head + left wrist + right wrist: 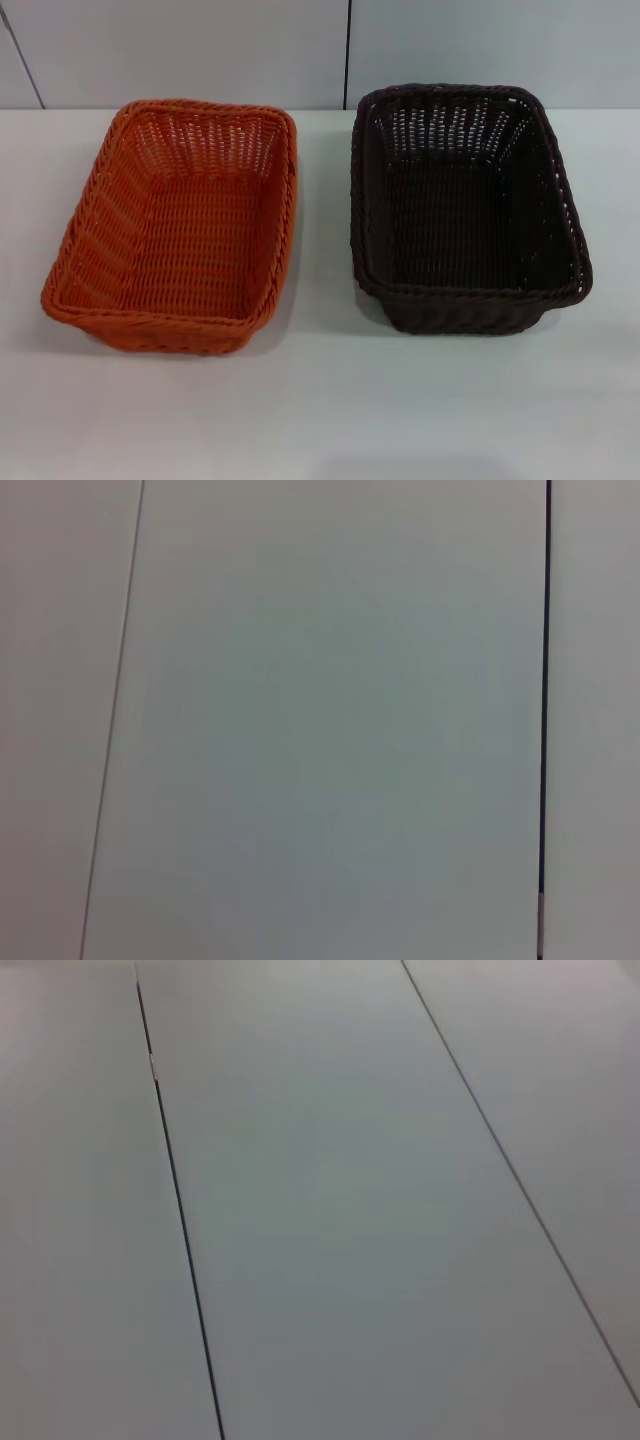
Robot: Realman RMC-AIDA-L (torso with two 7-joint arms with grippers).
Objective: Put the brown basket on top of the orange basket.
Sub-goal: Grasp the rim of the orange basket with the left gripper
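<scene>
The orange basket stands on the white table at the left in the head view, empty. The brown basket stands on the table at the right, empty, a short gap apart from the orange one. Both are upright, side by side. Neither gripper shows in any view. The two wrist views show only pale wall panels with dark seams.
A pale panelled wall runs behind the table's far edge, with a dark vertical seam. Bare table lies in front of both baskets and in the gap between them.
</scene>
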